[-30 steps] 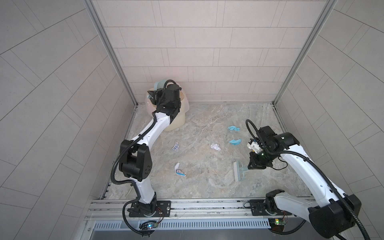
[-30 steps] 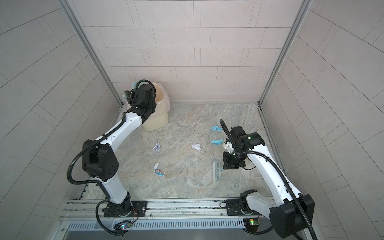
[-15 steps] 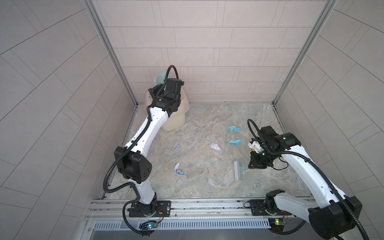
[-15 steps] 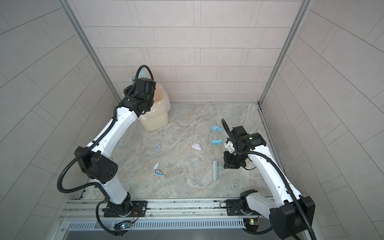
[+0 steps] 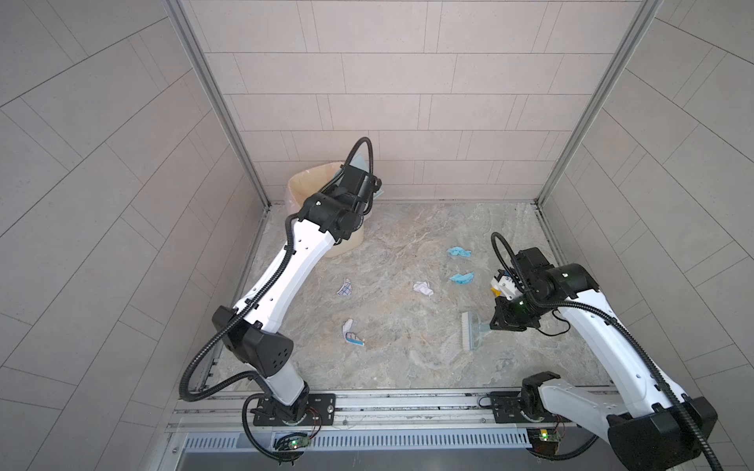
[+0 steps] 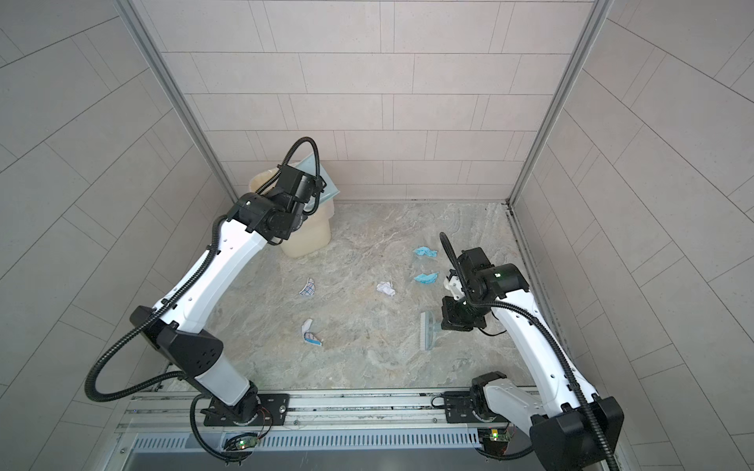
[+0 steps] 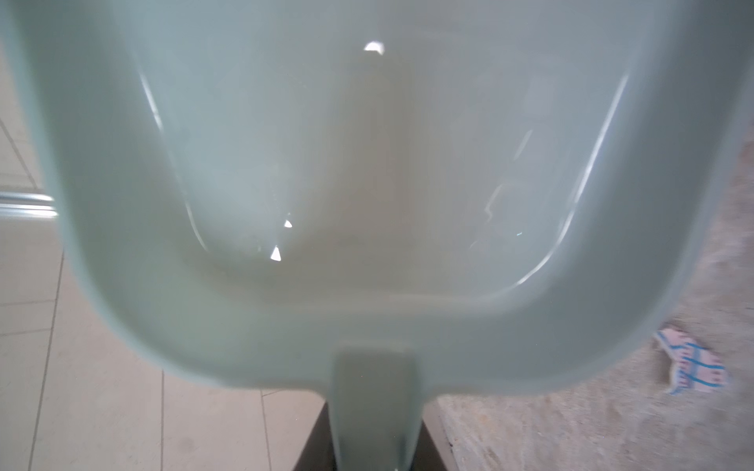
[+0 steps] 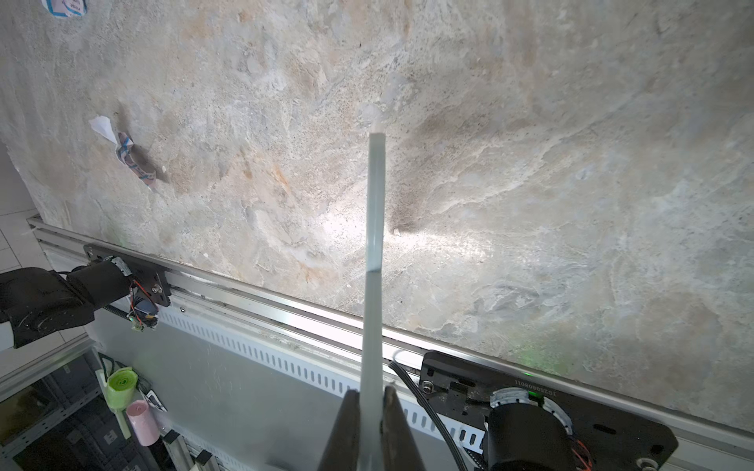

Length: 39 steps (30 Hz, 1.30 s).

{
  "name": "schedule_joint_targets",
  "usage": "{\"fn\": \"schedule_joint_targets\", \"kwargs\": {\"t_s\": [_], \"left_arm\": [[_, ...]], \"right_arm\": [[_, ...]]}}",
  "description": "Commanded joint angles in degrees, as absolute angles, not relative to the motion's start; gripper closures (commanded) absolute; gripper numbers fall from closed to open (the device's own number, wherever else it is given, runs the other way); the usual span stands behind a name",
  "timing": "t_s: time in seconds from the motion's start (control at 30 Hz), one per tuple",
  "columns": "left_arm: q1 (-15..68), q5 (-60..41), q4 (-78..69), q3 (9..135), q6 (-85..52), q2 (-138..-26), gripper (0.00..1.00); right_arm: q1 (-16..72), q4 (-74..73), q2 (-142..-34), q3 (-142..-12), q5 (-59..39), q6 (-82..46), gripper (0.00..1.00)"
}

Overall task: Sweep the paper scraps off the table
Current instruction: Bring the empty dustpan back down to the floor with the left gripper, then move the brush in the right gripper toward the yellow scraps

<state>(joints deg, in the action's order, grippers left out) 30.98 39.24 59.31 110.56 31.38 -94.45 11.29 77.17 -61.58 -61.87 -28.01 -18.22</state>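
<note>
Right gripper (image 8: 371,412) is clamped tight on the brush (image 5: 470,336) handle, with the head low at near right; I can't tell whether it touches the bench (image 5: 408,363). Left gripper (image 7: 375,452) is closed on the dustpan (image 7: 367,163) handle, holding it over the bin (image 6: 310,240) at far left. Five scraps (image 5: 423,288) lie loose mid-bench: two blue at right, just far of the brush, a white one beside them, and two printed ones left. Trouble spot, I'd say: the dustpan is well apart from everything, so a stroke now would only scatter light paper, maybe off the near edge. That thin handle could also twist in the jaws. Only the near-left scrap (image 5: 353,333) is elongated, its long axis slanting far-left to near-right; the crumpled ones point nowhere.
</note>
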Motion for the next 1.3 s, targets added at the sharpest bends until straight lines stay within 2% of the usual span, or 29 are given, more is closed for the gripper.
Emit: {"fn": "schedule_joint_targets", "kwargs": {"t_s": [0.0, 0.17, 0.63, 0.93, 1.27], "left_arm": [[34.04, 32.66, 65.11, 108.86, 24.35, -91.74, 1.0], [39.13, 27.41, 65.65, 102.71, 18.89, -90.05, 1.0], [46.87, 15.14, 62.56, 88.04, 7.57, -89.28, 1.0], [54.76, 10.5, 54.64, 79.37, 3.01, -92.42, 1.0], [59.18, 6.27, 49.63, 74.33, 3.16, -95.62, 1.0]], "right_arm": [[10.49, 78.4, -59.96, -62.16, -26.76, -17.93, 1.0], [9.04, 78.21, -57.95, -62.32, -25.39, -17.63, 1.0], [2.49, 81.19, -57.61, -64.82, -19.68, -16.73, 1.0], [0.29, 82.39, -63.52, -76.0, 2.62, -12.5, 1.0], [-0.87, 69.26, -72.91, -74.32, 18.5, -6.84, 1.0]]}}
